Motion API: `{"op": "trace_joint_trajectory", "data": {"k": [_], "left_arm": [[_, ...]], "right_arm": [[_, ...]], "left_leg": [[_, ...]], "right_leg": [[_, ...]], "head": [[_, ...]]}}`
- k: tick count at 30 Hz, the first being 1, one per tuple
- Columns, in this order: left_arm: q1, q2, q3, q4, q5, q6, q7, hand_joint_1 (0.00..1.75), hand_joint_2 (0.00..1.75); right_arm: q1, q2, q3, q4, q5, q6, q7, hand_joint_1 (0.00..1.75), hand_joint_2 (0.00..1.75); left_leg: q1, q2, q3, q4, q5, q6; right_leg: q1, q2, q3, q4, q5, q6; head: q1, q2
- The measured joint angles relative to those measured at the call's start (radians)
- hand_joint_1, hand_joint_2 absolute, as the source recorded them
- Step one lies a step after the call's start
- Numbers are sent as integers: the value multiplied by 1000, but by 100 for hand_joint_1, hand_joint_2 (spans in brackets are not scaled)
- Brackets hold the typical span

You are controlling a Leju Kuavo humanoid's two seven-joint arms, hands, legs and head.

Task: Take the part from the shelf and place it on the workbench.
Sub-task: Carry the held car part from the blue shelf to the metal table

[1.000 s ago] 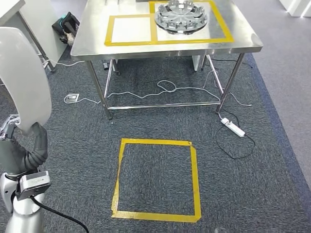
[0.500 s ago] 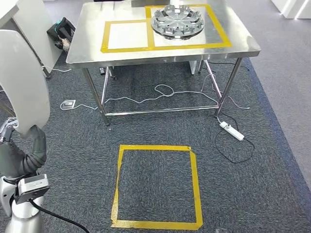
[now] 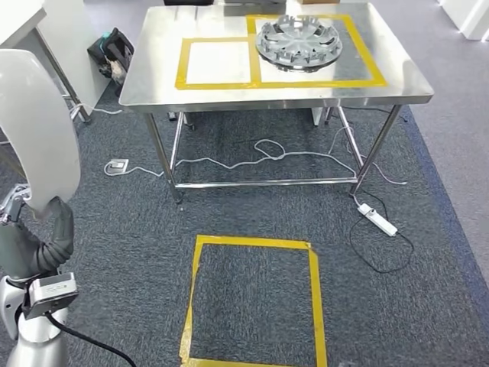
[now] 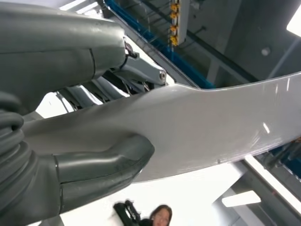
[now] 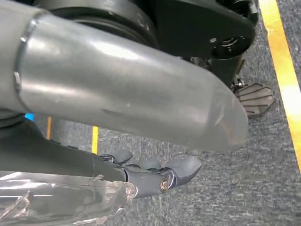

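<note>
A: What is the left hand (image 4: pixel 71 155) doing with that big white part (image 3: pixel 34 130)?

B: It is clamped on it, thumb under one face and fingers (image 4: pixel 138 70) over the other, so the curved panel stands up beside the arm and off the carpet while it is carried.

A: And where is the part relative to the desk (image 3: pixel 156 84)?

B: Well apart from it, off beyond its left end and on the robot's side. The desk carries a taped white rectangle (image 3: pixel 218 63), probably the spot meant for the part, just left of a silver wheel cover (image 3: pixel 299 42).

A: The yellow taped square (image 3: pixel 254 302) on the floor?

B: It lies in front of the desk, likely a standing mark.

A: The right hand (image 5: pixel 160 176)?

B: It hangs low over the carpet, fingers extended; whether it holds anything, I cannot tell.
</note>
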Motion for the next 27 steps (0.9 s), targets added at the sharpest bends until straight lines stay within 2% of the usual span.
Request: {"op": "trace_joint_trajectory", "data": {"k": [2,4,6,8,9,10,11,12,13,14,15,16,18,19,20,23,24,25,26,27], "left_arm": [[0,0,0,-1,0,-2,0,175,175],[-2,1,0,-3,1,-2,0,175,175],[-4,2,0,-3,2,-2,0,175,175],[-4,3,-1,-3,2,-2,0,175,175],[-3,3,-1,-3,2,-2,0,175,175],[-3,4,-1,-3,2,-2,0,175,175],[-3,4,-1,-3,3,-3,0,175,175],[-3,6,0,-3,3,-3,0,175,175],[-3,7,1,-3,4,-3,0,175,175],[-2,9,2,-4,5,-3,-1,175,175],[1,11,3,-5,8,-3,-2,175,175],[5,12,5,-6,11,-3,-3,175,175],[11,14,10,-9,14,-3,-5,175,175],[13,15,13,-11,15,-4,-6,175,175],[14,16,15,-13,16,-4,-7,175,175],[20,17,20,-16,20,-5,-9,175,175],[25,18,22,-17,23,-6,-11,175,175],[28,18,25,-17,25,-9,-12,175,175],[30,18,27,-18,27,-12,-14,175,175],[31,18,30,-19,28,-17,-16,175,175]], "right_arm": [[1,1,0,0,0,0,0,0,0],[1,3,0,0,0,0,0,0,0],[-1,3,0,0,0,0,0,0,0],[-2,4,0,0,0,0,0,0,0],[-1,4,0,0,0,0,0,0,0],[0,4,0,0,0,0,0,0,0],[1,4,0,0,0,1,0,0,0],[1,5,0,0,1,1,0,0,0],[0,6,0,0,2,1,0,0,0],[-1,7,1,0,4,1,0,0,0],[-2,7,1,0,6,1,0,0,0],[-3,8,1,0,7,0,1,0,0],[-4,9,2,0,8,-2,2,0,0],[-6,10,2,0,8,-2,3,0,0],[-8,10,2,0,9,-3,3,0,0],[-11,13,2,0,11,-3,4,0,0],[-10,15,3,0,12,-4,4,0,0],[-9,16,3,0,13,-5,4,0,0],[-9,17,3,0,13,-5,4,0,0],[-9,18,3,0,13,-5,4,0,0]], "left_leg": [[-1,0,5,3,-2,-11],[-1,2,-8,42,-1,-21],[2,4,-69,146,-28,-35],[7,5,-149,251,-78,-46],[9,5,-174,270,-86,-48],[10,5,-183,259,-70,-50],[11,6,-175,215,-29,-51],[12,7,-157,151,25,-52],[12,9,-137,87,62,-53],[12,12,-121,38,84,-49],[11,13,-113,11,92,-43],[10,13,-111,3,84,-34],[13,10,-105,1,88,-17],[14,9,-100,0,85,-10],[15,8,-94,0,82,-4],[13,8,-82,0,66,7],[12,7,-75,0,60,8],[10,6,-66,1,53,8],[9,4,-54,0,45,8],[8,3,-42,0,37,7]], "right_leg": [[0,0,12,-8,-1,-5],[-7,1,30,-17,2,-10],[-12,1,45,-21,-7,-15],[-14,2,55,-22,-20,-17],[-15,2,61,-22,-26,-17],[-16,2,70,-22,-33,-16],[-18,3,80,-22,-40,-13],[-20,3,90,-22,-48,-10],[-21,4,99,-20,-57,-5],[-20,5,104,-19,-64,2],[-19,5,104,-20,-71,8],[-17,5,106,-18,-73,14],[-16,4,109,-14,-81,25],[-16,3,103,6,-86,29],[-16,2,82,44,-99,33],[-16,1,-38,233,-165,39],[-16,1,-68,268,-174,38],[-16,1,-80,268,-162,36],[-15,1,-73,229,-127,32],[-13,1,-52,164,-78,26]], "head": [[0,0],[-3,0],[-7,0],[-9,0],[-9,0],[-9,0],[-8,0],[-9,0],[-9,0],[-11,0],[-12,0],[-13,0],[-14,0],[-13,0],[-11,0],[-6,0],[-5,0],[-4,0],[-4,0],[-4,0]]}}
